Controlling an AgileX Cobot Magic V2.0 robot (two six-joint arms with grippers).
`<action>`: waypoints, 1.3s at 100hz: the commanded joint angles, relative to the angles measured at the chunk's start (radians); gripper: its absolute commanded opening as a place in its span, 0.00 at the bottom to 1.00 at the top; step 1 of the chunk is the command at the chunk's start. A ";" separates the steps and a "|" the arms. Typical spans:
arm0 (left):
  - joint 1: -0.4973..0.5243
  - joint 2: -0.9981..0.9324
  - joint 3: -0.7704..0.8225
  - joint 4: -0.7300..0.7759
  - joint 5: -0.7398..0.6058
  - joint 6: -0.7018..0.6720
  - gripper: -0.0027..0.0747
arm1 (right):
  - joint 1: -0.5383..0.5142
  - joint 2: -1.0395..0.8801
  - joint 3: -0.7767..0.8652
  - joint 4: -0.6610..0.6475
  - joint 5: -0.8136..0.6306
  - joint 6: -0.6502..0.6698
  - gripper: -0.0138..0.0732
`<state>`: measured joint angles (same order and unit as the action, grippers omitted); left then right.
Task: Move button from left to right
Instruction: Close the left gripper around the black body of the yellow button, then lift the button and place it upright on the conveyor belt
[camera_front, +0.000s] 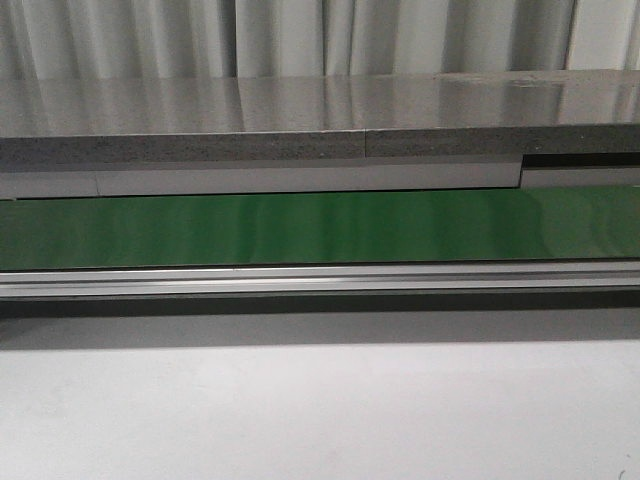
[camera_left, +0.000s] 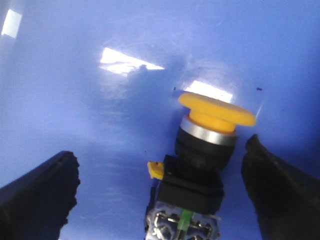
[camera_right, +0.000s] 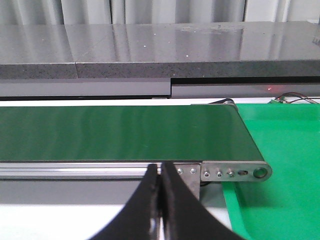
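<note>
The button (camera_left: 202, 160), seen only in the left wrist view, lies on a glossy blue surface (camera_left: 100, 120) with its long axis running from the black body near the left claw (camera_left: 160, 190) out to the yellow head, which points away from the wrist and leans slightly to one side. The left claw stands wide open, one dark finger (camera_left: 35, 195) well clear on one side and the other finger (camera_left: 280, 185) just beside the head's rim; whether that finger touches the button cannot be told, and nothing is gripped. The button has a round yellow mushroom head, a silver collar beneath it, a black boxy body with a small yellow tab at its side, and metal terminals with a green strip at the base. The right claw (camera_right: 161, 200) is closed, its two fingers pressed together with nothing between them, hanging before the green belt (camera_right: 120, 132) and its metal rail (camera_right: 230, 172). The front view shows the belt crossing the white bench (camera_front: 320, 410) parallel to the near edge.
</note>
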<state>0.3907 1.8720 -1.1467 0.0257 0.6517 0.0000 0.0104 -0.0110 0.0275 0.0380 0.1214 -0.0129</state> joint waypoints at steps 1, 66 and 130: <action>0.003 -0.032 -0.028 -0.009 -0.032 0.000 0.86 | 0.003 -0.019 -0.015 -0.010 -0.084 -0.001 0.08; 0.003 -0.001 -0.028 -0.026 -0.018 0.000 0.34 | 0.003 -0.019 -0.015 -0.010 -0.084 -0.001 0.08; -0.005 -0.214 -0.127 -0.103 0.078 0.006 0.01 | 0.003 -0.019 -0.015 -0.010 -0.084 -0.001 0.08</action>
<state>0.3928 1.7186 -1.2201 -0.0500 0.7177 0.0000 0.0104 -0.0110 0.0275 0.0380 0.1214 -0.0129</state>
